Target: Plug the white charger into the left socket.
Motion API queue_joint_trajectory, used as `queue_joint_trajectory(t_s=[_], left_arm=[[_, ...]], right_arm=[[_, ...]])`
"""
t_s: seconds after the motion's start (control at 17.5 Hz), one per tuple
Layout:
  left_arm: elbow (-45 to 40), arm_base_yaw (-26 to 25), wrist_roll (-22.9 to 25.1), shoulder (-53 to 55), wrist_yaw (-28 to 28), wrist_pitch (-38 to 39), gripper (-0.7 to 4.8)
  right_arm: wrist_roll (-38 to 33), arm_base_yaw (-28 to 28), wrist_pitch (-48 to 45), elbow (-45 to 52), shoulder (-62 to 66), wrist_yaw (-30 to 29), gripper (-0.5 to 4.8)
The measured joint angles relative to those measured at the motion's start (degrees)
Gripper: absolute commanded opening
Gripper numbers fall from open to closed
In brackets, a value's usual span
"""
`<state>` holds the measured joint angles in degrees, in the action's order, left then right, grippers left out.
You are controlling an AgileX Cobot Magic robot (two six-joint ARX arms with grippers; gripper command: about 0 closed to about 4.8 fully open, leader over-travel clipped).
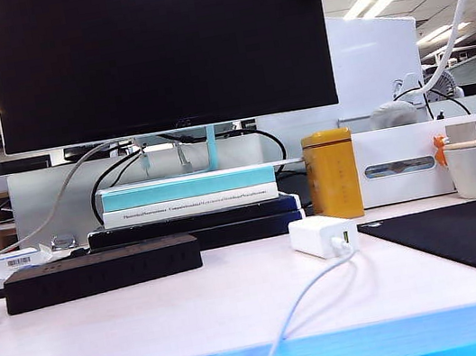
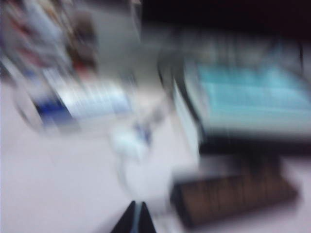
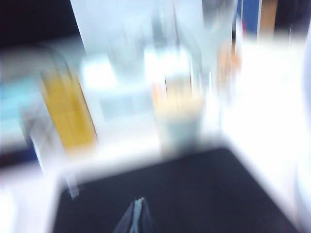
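White charger [image 1: 323, 236] lying on the worktop [image 1: 153, 325], well right of the black power strip [image 1: 101, 272], left hand [image 2: 136, 213] and right hand [image 3: 137, 211] apparently pinched closed, both blurred, holding nothing

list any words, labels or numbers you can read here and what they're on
Nothing can be read with certainty.
White book spine, under the teal book: one printed line, too small to read.
Monitor lower bezel: a tiny logo, illegible.
Barcode label at the left edge: bars only, digits too small.
Yellow tin and white box: no legible text.
Both wrist views: too blurred for any text.
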<state>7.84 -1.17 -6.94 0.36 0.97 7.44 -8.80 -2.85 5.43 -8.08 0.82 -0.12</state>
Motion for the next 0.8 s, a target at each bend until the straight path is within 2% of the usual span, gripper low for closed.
queue_joint_trajectory(t_s=[0.23, 0.4, 0.51, 0.63, 0.69, 0.8], left_arm=[[10.8, 0.0, -0.4, 8.6, -5.6, 0.0, -0.06], [20.1, 0.0, 0.1, 20.0, -6.1, -0.4, -0.06], [26.4, 0.0, 2.7, 27.5, -6.1, 0.0, -0.06], [34.0, 0.0, 6.4, 35.3, -4.8, 1.0, -0.06], [37.6, 0.0, 8.5, 38.8, -2.2, 2.3, -0.06], [42.9, 0.0, 9.6, 43.3, 3.5, 6.4, -0.06]], right_arm=[[-8.7, -0.1, 2.9, -13.7, 4.2, 0.1, -0.06], [-10.7, -0.1, 7.6, -23.9, 14.4, 0.0, -0.06], [-12.9, -0.1, 9.3, -30.4, 21.4, -1.0, -0.06], [-13.4, -0.1, 10.0, -38.2, 32.4, -8.5, -0.06], [-13.5, -0.1, 10.1, -41.3, 37.2, -12.7, -0.06], [-13.4, 0.0, 10.6, -45.9, 44.6, -19.1, -0.06]])
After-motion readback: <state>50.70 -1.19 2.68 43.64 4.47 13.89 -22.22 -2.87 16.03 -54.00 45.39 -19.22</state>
